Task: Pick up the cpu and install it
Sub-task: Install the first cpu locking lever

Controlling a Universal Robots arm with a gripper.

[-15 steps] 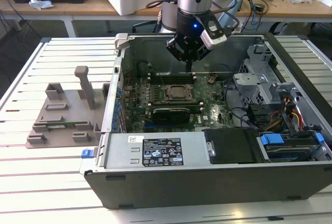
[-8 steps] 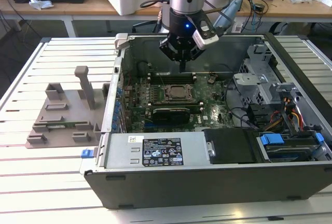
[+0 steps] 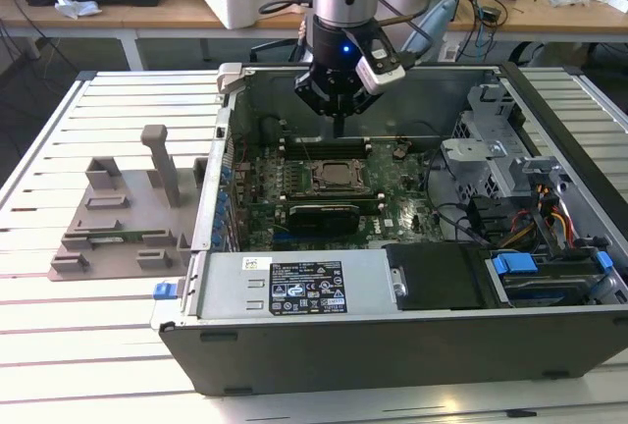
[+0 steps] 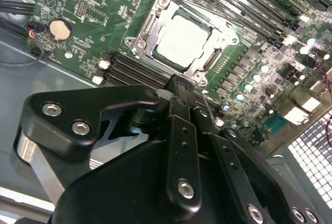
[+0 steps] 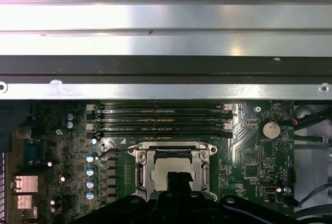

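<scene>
The cpu is a silver square chip lying flat inside the metal frame of the motherboard socket; it also shows in the first wrist view. My gripper hangs a short way above the socket, inside the open computer case. In both wrist views its black fingers stand pressed together with nothing between them, tips just over the near edge of the cpu. The gripper does not touch the chip.
A grey plastic holder block with upright posts sits on the slatted table at the exterior view's left. Inside the case are a black expansion card, memory slots, a power supply and a drive cage.
</scene>
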